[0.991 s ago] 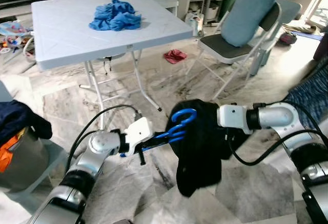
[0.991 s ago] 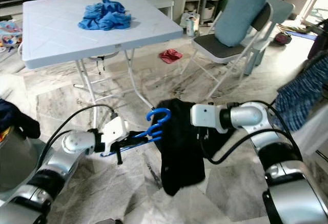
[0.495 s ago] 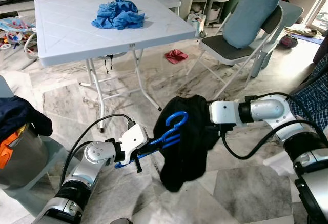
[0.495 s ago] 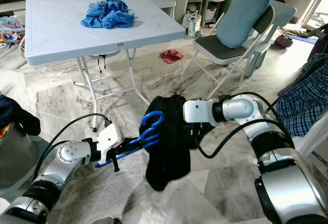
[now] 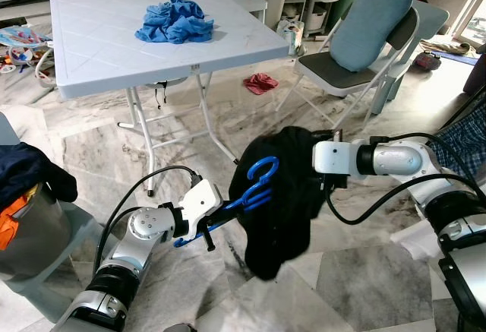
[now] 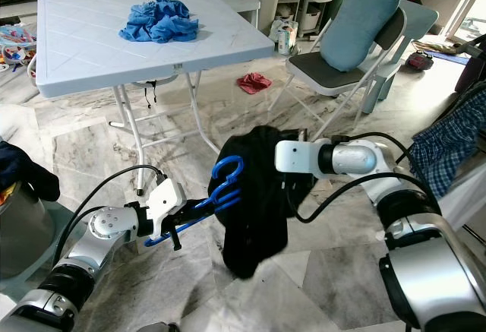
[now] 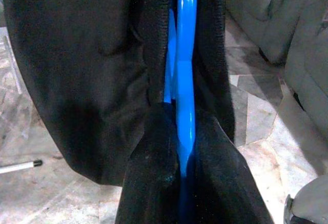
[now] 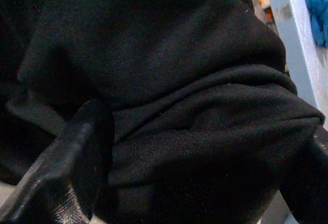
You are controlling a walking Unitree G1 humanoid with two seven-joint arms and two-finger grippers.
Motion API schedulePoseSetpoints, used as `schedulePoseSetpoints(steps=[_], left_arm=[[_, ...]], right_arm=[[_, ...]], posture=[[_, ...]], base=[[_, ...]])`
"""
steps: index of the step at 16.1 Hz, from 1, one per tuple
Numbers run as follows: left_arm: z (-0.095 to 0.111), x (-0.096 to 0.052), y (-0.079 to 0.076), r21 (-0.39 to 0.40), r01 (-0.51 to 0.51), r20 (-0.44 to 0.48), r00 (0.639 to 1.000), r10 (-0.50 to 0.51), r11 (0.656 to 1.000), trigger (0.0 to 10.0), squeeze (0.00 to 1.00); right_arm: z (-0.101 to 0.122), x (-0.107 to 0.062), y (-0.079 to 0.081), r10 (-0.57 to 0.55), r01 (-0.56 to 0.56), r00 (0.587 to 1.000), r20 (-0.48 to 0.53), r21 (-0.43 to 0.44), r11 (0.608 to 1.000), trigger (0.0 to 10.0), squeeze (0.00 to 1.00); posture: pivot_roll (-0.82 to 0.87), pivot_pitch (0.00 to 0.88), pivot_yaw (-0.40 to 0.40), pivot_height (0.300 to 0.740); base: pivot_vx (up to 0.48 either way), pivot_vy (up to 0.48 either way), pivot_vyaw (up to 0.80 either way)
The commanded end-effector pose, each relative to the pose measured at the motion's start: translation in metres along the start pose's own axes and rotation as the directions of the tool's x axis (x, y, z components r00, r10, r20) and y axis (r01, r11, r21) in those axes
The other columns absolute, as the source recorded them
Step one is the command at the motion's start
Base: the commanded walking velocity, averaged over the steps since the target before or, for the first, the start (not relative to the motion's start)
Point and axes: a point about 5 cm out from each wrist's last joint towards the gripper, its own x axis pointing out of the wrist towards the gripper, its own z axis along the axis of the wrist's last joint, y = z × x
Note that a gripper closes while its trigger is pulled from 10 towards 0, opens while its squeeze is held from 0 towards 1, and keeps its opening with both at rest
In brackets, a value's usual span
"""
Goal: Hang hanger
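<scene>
Since half a second ago the black fabric garment (image 5: 281, 188) and blue plastic hanger (image 5: 254, 184) have stayed at about the same height above the marble floor (image 5: 364, 271). My left fingers (image 5: 216, 218) grip the hanger's lower end and my right fingers (image 8: 82, 147) are wide open around the cloth, so I judge I am still putting the garment onto the hanger; next I must finish that.

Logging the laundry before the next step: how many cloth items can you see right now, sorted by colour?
Black: 1, the black garment at the blue hanger, between the left gripper and right gripper
Blue: 1, the blue cloth on the white table
Red: 1, the red cloth on the floor
Plaid: 1, the plaid garment
Navy: 1, the navy garment in the grey basket
Orange: 1, the orange cloth in the grey basket
Total: 6
</scene>
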Motion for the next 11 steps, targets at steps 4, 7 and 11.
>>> schedulePoseSetpoints(steps=[4,7,11], left_arm=[[0.007,0.004,0.004,0.013,-0.018,0.027,0.999,0.018,1.000,0.0,0.00],[0.007,0.005,0.005,0.016,-0.035,0.025,0.999,0.034,0.999,0.0,0.00],[0.010,0.009,0.006,0.024,-0.061,0.040,0.997,0.060,0.998,0.0,0.00]], right_arm=[[-0.011,-0.010,-0.008,-0.027,0.028,0.996,-0.090,0.011,1.000,10.0,1.00],[-0.015,-0.014,0.001,0.101,-0.093,0.993,-0.065,0.106,0.990,10.0,1.00],[-0.012,-0.009,-0.001,0.014,-0.019,1.000,0.020,0.261,0.965,9.8,0.99]], posture=[[-0.11,0.000,-0.041,0.740],[-0.11,0.000,-0.041,0.740],[-0.11,0.000,-0.041,0.740]], base=[[0.000,0.000,0.00],[0.000,0.000,0.00],[0.000,0.000,0.00]])
